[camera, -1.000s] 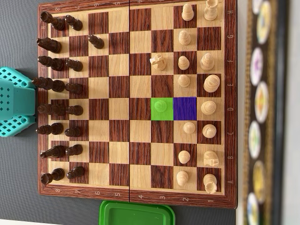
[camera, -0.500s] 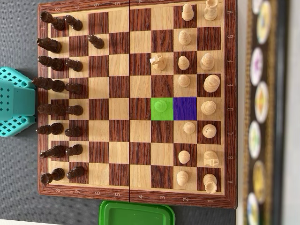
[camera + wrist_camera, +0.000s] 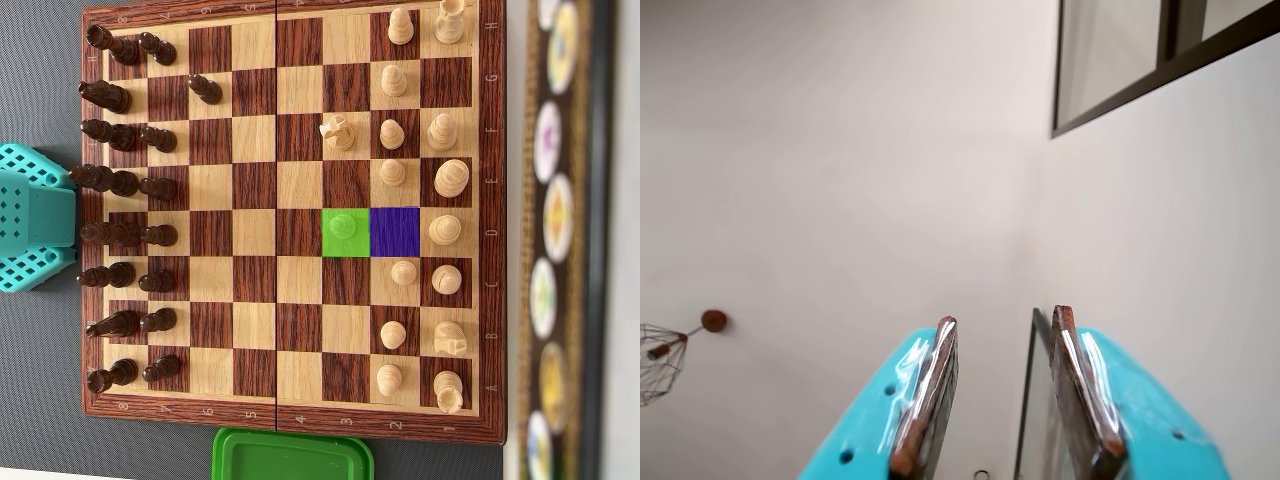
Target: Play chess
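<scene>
Gripper [image 3: 1002, 400] of turquoise plastic points up at a pale wall in the wrist view, jaws slightly apart and empty. On the wooden chessboard [image 3: 255, 232] overhead, a light pawn [image 3: 344, 226] sits on the green-highlighted square, beside a bare purple square [image 3: 394, 231]

Teal hand [image 3: 1005, 400], fingers [image 3: 930, 395] parted and empty, before a pale wall [image 3: 840, 150].
</scene>
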